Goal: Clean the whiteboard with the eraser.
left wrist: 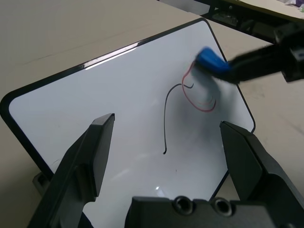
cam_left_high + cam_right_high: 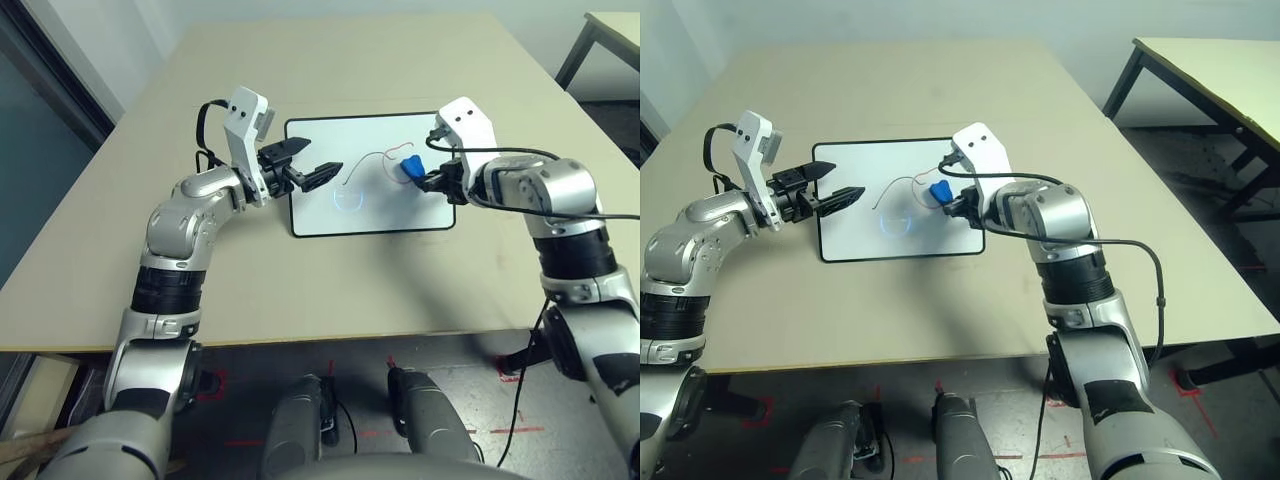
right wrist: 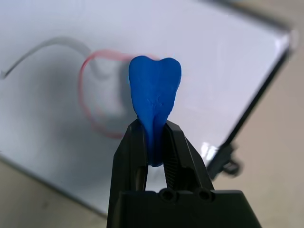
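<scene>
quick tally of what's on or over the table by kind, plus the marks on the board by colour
whiteboard: 1
blue eraser: 1
robot grippers: 2, left gripper and right gripper
red scribble: 1
dark line: 1
total: 6

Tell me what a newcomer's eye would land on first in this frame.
The bright blue eraser, pinched in the right gripper, stands out most, held at a red loop of scribble near the whiteboard's right end. Next comes the left gripper, open over the board's left edge. A thin dark line curves across the middle of the board, which lies flat on the beige table.
</scene>
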Robot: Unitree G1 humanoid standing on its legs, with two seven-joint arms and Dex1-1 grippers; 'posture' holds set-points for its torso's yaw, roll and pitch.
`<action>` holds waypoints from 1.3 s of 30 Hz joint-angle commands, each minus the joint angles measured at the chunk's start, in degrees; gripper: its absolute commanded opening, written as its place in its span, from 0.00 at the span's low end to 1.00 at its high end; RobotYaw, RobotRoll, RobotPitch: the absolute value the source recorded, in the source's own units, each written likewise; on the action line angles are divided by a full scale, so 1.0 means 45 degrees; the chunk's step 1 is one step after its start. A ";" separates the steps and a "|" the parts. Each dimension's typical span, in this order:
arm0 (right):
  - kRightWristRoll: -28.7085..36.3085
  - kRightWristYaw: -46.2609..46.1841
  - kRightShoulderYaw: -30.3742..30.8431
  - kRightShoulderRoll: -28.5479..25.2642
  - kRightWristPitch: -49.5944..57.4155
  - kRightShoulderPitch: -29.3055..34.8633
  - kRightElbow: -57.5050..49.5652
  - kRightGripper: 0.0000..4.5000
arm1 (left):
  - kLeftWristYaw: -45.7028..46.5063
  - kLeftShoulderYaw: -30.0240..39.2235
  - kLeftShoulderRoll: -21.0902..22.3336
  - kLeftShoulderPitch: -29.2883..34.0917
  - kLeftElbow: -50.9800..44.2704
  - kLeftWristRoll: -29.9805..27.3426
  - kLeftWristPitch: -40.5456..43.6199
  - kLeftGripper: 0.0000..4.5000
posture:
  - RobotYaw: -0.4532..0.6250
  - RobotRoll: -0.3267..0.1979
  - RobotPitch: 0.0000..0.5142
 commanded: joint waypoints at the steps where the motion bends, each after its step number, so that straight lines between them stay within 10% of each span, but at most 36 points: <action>1: -0.0103 -0.0086 -0.0002 0.0137 -0.0250 0.0035 0.0535 0.10 | 0.0034 -0.0084 -0.0024 0.0160 -0.0183 -0.0058 0.0026 1.00 | 0.31 0.62 0.28; 11: 0.0695 0.0256 0.0658 0.0128 0.2367 0.1896 -0.2801 0.10 | 0.0096 -0.0041 -0.0096 0.0192 -0.0202 -0.0097 0.0048 1.00 | 0.31 0.62 0.29; 22: -0.0136 -0.0657 -0.0091 0.0346 -0.0563 0.0003 0.1003 0.09 | 0.0193 -0.0013 -0.0106 0.0363 -0.0387 -0.0163 0.0152 1.00 | 0.31 0.62 0.32; 32: 0.0439 -0.0131 0.0647 0.0380 0.1672 0.1439 -0.1742 0.09 | 0.0365 0.0012 -0.0086 0.0483 -0.0625 -0.0297 0.0282 1.00 | 0.31 0.62 0.32; 39: -0.0064 -0.0535 0.0018 0.0409 0.0048 -0.0001 0.0239 0.09 | 0.0399 -0.0045 -0.0147 0.0392 -0.0524 -0.0321 0.0217 1.00 | 0.31 0.62 0.31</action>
